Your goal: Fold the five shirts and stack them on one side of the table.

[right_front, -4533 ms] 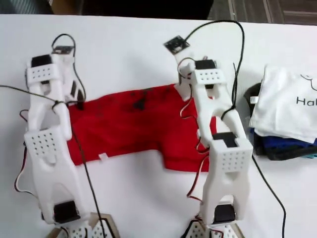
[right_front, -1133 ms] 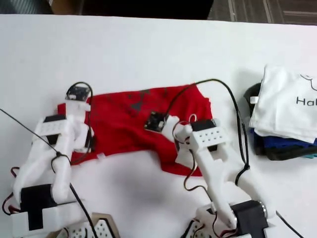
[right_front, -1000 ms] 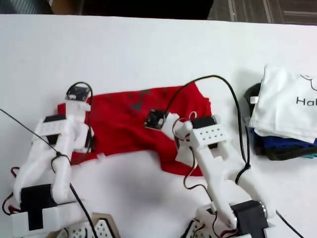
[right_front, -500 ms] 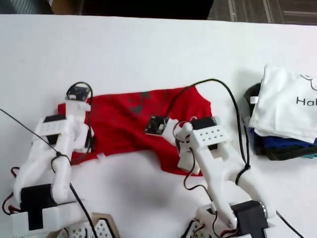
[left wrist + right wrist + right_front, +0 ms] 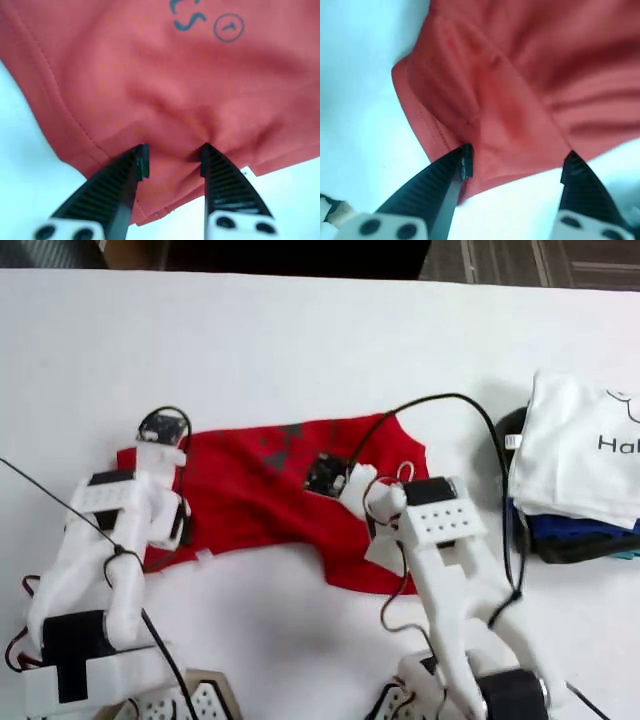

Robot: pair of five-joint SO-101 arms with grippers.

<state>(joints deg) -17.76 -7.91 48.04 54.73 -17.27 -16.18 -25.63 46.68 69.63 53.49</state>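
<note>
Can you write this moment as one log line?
red shirt: on table | left tool: open on shirt | right tool: open at shirt edge

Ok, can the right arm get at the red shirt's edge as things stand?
Probably yes: the right hand hangs open directly over the edge of the red shirt, with nothing between them.

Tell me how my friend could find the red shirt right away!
Start at the big white table. In its middle, between the left arm and the right arm, lies the red shirt. It is the one red, spread-out shirt, apart from the folded pile at the right edge, which has a white shirt on top.
</note>
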